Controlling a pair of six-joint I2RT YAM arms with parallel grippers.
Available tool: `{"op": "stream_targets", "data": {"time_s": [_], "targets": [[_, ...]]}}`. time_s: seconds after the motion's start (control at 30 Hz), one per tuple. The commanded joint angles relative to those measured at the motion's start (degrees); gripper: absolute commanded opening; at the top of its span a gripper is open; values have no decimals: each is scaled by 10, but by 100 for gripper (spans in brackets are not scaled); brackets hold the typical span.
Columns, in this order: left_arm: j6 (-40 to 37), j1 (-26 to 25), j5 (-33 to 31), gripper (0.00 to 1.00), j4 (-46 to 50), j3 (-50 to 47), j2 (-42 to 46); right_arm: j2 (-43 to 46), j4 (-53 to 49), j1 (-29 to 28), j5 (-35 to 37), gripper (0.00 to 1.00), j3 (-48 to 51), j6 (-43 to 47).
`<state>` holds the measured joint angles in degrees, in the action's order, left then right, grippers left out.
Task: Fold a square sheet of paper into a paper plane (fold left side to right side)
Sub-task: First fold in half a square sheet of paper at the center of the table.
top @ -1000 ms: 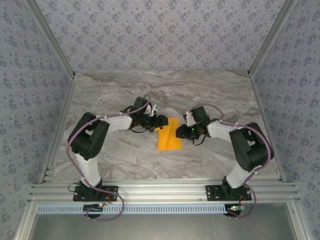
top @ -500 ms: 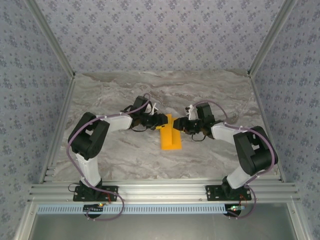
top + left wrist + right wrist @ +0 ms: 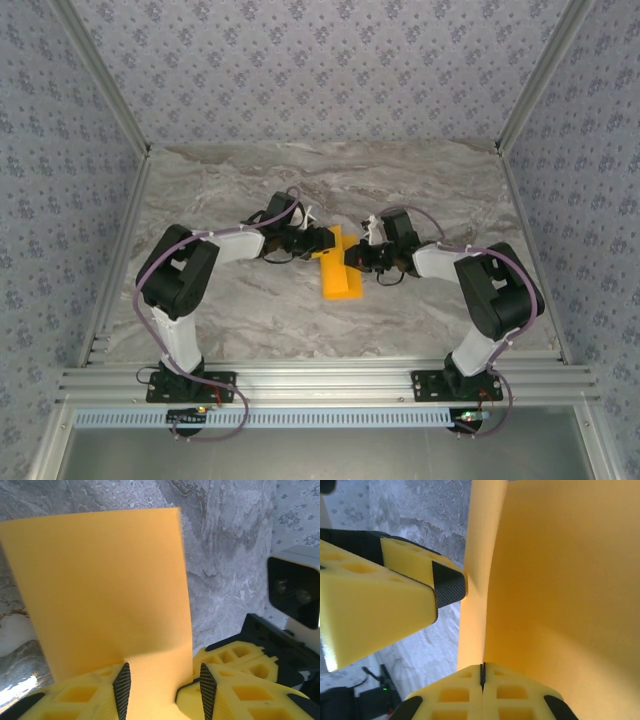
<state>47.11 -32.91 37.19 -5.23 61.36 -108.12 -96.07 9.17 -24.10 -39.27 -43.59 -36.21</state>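
Observation:
The square sheet of paper [image 3: 340, 283] is bright orange and lies mid-table, folded into a narrow strip, with its far end raised between the two grippers. My left gripper [image 3: 327, 243] is at the strip's far left. In the left wrist view its jaws stand apart [image 3: 162, 682], and the sheet [image 3: 110, 590] runs between and under them. My right gripper [image 3: 352, 257] comes in from the right. Its jaws [image 3: 482, 672] are shut on the sheet's [image 3: 560, 580] curled-up edge. One left fingertip [image 3: 448, 587] touches the paper's other side.
The marble table [image 3: 230, 310] stretches open on all sides of the paper. Patterned walls close in the back and both sides. An aluminium rail [image 3: 320, 382] carrying the arm bases runs along the near edge. The right wrist's camera housing [image 3: 295, 592] sits close to my left gripper.
My right gripper has moved left onto the paper and shut on its edge, lifting that part. My left gripper's jaws narrowed a little and stayed in place at the paper's far left.

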Motion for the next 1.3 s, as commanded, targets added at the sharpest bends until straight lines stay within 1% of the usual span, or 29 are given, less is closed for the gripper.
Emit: {"op": "stream_targets", "data": {"time_s": [0.0,0.07,0.2,0.3,0.6,0.7,0.8,0.87,0.97,1.13,1.23,1.27], "targets": [[-25,-1,-34,48,35,3,35,-5,-80,-2,53,2,-33,56],[-32,-1,-55,51,52,-7,50,-6,-106,-1,78,2,-39,71],[-45,-5,-90,54,86,-25,62,-10,-137,-1,115,2,-49,93],[-50,-13,-98,55,96,-26,51,-13,-150,0,133,3,-52,98],[-49,-40,-115,58,121,20,-10,-17,-152,0,140,5,-49,97],[-45,-44,-119,56,124,30,-23,-18,-154,0,140,6,-50,99],[-47,-49,-125,52,134,40,-32,-18,-158,-1,139,8,-52,100],[-50,-51,-131,47,141,45,-37,-14,-163,0,139,10,-51,102],[-54,-55,-141,42,153,51,-43,0,-172,2,147,17,-51,106],[-61,-59,-155,41,164,57,-54,47,-202,3,195,38,-45,119],[-64,-62,-162,41,173,63,-63,74,-217,4,230,46,-37,125],[-66,-63,-163,41,177,65,-65,80,-221,4,237,47,-34,126]]}}
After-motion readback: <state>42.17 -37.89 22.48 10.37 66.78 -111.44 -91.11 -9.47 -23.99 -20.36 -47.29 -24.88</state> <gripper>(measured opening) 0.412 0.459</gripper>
